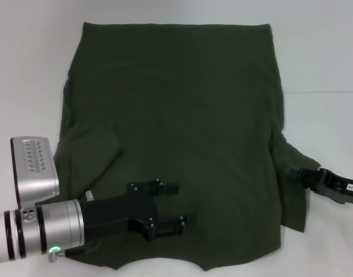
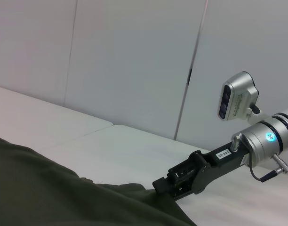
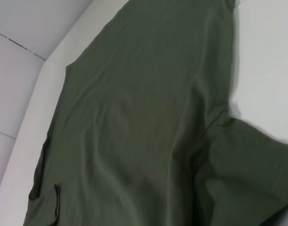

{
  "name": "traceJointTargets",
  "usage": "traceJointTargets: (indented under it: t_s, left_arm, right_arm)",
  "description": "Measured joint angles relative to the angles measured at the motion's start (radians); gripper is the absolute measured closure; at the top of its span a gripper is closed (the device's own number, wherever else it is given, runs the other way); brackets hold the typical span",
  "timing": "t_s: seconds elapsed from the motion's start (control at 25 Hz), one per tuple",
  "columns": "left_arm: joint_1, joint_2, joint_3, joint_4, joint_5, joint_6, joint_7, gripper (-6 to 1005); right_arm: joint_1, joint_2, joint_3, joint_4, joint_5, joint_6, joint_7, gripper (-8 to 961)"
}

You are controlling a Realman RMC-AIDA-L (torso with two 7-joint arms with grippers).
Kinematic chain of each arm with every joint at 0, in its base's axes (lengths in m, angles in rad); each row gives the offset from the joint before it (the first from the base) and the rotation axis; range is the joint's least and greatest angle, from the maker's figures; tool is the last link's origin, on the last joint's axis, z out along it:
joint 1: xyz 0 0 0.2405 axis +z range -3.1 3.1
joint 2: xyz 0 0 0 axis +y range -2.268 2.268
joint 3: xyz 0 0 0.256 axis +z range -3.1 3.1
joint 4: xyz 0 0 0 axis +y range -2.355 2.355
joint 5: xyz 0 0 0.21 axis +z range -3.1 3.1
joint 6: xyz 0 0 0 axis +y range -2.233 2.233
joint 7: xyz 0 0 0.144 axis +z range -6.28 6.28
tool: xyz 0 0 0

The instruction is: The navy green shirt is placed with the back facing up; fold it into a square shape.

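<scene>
Left gripper lies low over the green shirt, fingers apart; right gripper reaches in level, touching the sleeve, grip unclear.

Matt soft cloth navy green shirt on smooth white table.

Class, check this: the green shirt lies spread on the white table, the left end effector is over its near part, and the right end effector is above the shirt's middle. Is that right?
Not quite. The right end effector is at the shirt's right sleeve edge, not above its middle, as the head view shows. The shirt does lie spread on the white table, with the left end effector over its near part.
</scene>
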Motion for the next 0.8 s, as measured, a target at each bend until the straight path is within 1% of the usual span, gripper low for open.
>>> traceJointTargets:
  t_s: [0.24, 0.44, 0.68, 0.8]
  left_arm:
    - [0.002, 0.0, 0.0, 0.001, 0.0, 0.0, 0.0, 226]
    - [0.003, 0.0, -0.001, 0.001, 0.0, 0.0, 0.0, 226]
    - [0.004, 0.0, -0.002, 0.001, 0.0, 0.0, 0.0, 226]
    - [0.004, 0.0, -0.001, 0.001, 0.0, 0.0, 0.0, 227]
  right_arm:
    - [0.001, 0.006, 0.005, 0.0, 0.007, 0.0, -0.018, 443]
    - [-0.004, 0.007, 0.023, 0.0, 0.029, -0.003, -0.037, 690]
    - [-0.005, 0.005, 0.052, -0.005, 0.034, -0.001, -0.052, 918]
    - [0.002, 0.0, 0.064, -0.006, 0.038, 0.002, -0.065, 946]
